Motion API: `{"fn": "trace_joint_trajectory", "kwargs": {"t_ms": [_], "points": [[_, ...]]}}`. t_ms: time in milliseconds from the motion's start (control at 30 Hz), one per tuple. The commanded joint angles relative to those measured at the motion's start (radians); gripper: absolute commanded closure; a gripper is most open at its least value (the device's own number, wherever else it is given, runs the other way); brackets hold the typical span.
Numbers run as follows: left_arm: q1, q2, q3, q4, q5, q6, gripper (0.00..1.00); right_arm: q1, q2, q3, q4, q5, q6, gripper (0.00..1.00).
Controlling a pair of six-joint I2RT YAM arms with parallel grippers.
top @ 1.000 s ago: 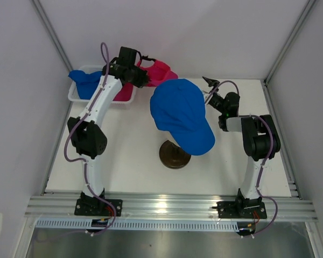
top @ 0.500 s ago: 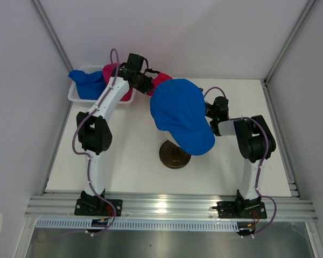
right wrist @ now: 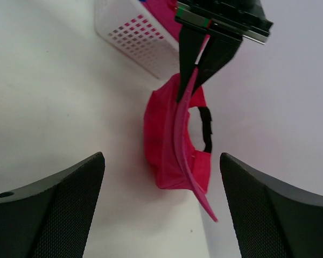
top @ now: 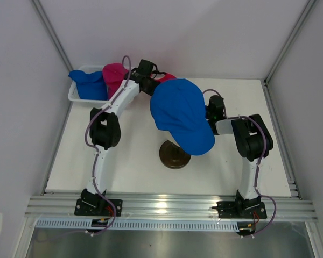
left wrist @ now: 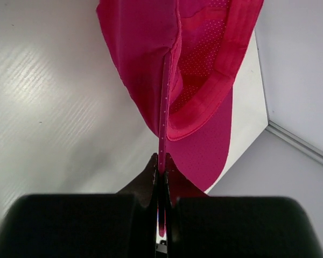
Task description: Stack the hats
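**A:** Where's the left gripper point(left wrist: 160, 183)?
**B:** At the far side, mid-table. Its fingers are pinched together on the edge of a pink cap point(left wrist: 172, 80), which hangs from them just behind the blue cap point(top: 180, 115).
**A:** And the blue cap?
**B:** It's raised over a dark base point(top: 174, 155) in the middle of the table point(top: 129, 161), brim pointing near-right.
**A:** And the right gripper point(right wrist: 161, 161)?
**B:** Its jaws are wide apart and hold nothing. It's just right of the blue cap, facing the pink cap.
**A:** What else?
**B:** The basket point(top: 75, 97) at far left holds the other blue cap point(top: 86, 83) and the other pink cap point(top: 114, 74).
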Motion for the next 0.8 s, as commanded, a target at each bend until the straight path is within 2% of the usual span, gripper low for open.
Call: {"fn": "trace_joint_trajectory", "kwargs": {"t_ms": [0, 200, 367, 500, 600, 700, 733, 767], "points": [[-0.015, 0.032, 0.053, 0.043, 0.05, -0.063, 0.99, 0.015, 0.033, 0.028, -0.046, -0.026, -0.059, 0.1], [-0.058, 0.054, 0.056, 0.023, 0.032, -0.062, 0.99, 0.029, 0.084, 0.054, 0.014, 0.0, -0.033, 0.11], [-0.082, 0.052, 0.045, -0.064, 0.013, -0.063, 0.99, 0.041, 0.11, 0.079, 0.053, 0.063, -0.03, 0.16], [-0.102, -0.008, -0.033, -0.048, -0.045, -0.055, 0.99, 0.041, 0.121, 0.091, 0.06, 0.098, -0.005, 0.2], [-0.105, -0.023, -0.067, -0.026, -0.048, -0.063, 0.99, 0.044, 0.118, 0.111, 0.006, 0.104, 0.007, 0.33], [-0.105, -0.032, -0.07, -0.023, -0.034, -0.055, 0.99, 0.045, 0.112, 0.125, -0.045, 0.115, 0.007, 0.73], [-0.105, -0.037, -0.079, -0.023, -0.028, -0.055, 0.99, 0.045, 0.112, 0.128, -0.052, 0.119, 0.007, 0.97], [-0.105, -0.049, -0.094, -0.02, -0.024, -0.055, 0.99, 0.047, 0.11, 0.129, -0.065, 0.124, 0.01, 1.0]]}}
